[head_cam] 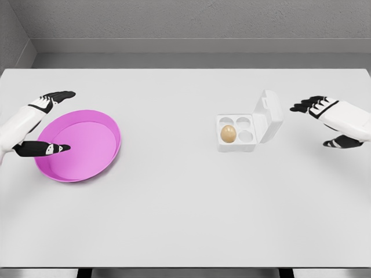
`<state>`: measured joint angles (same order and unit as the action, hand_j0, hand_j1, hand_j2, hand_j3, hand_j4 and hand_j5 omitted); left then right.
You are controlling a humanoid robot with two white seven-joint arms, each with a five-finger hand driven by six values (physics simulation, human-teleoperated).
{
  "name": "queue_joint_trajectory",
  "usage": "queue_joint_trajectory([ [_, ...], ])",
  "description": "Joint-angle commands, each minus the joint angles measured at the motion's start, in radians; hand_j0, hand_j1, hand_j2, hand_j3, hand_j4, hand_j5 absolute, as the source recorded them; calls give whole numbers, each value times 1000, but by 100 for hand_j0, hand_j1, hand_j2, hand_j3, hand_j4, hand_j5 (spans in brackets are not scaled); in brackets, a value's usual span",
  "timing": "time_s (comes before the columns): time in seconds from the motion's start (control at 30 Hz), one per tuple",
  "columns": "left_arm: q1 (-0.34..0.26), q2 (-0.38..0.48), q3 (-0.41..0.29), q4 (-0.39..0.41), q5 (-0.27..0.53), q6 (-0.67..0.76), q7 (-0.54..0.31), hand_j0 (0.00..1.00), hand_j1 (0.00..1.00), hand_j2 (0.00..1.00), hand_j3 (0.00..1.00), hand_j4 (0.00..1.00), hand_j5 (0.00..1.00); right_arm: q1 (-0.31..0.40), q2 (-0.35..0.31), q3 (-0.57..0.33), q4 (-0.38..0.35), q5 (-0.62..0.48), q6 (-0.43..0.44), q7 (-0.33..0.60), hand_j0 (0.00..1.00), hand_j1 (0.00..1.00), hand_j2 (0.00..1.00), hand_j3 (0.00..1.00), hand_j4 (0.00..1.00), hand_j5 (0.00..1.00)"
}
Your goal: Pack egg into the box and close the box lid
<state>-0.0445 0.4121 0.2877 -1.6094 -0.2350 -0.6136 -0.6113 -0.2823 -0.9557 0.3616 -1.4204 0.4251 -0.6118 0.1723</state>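
Both arms are cut off at the frame edges here, so only forearms and hands show. The left hand (43, 124) comes in from the left edge, its dark fingers (59, 94) stretched out flat above the far rim of the pink bowl (110, 152), the thumb reaching over the bowl's inside; whether it touches the bowl is hard to tell. It is relaxed, grasping nothing. Over on the other side, the right hand (319, 119) hangs near the right edge, fingers extended toward the box, thumb lower down, also released and empty.

Now the containers. The pink bowl sits on the left of the white worktop (185, 220), shallow and round, and nothing lies in it. Right of centre is the small white egg box (236, 143), its lid (268, 116) swung open and standing tilted on the right side. Its inner face blends with the pale tray, so details there are hard to make out. The tray has four round cups, and the egg (228, 134) sits in the near-left one, brown and upright. The other three cups hold nothing. The egg is already packed; the lid is not yet shut.
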Motion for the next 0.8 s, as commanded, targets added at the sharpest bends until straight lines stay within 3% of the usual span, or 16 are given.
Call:
queue_joint_trajectory([
  [0.0,0,1,1,0,8,3,0,100,100,100,100,100,100,0,11,2,24,-3,1,0,100,100,100,100,100,100],
  [0.47,2,1,-1,-3,8,3,0,100,100,100,100,100,100,-2,66,8,23,55,1,1,100,100,100,100,100,100],
  [0.77,3,4,-1,-1,8,3,0,100,100,100,100,100,100,6,81,7,-95,55,1,0,100,100,100,100,100,100],
])
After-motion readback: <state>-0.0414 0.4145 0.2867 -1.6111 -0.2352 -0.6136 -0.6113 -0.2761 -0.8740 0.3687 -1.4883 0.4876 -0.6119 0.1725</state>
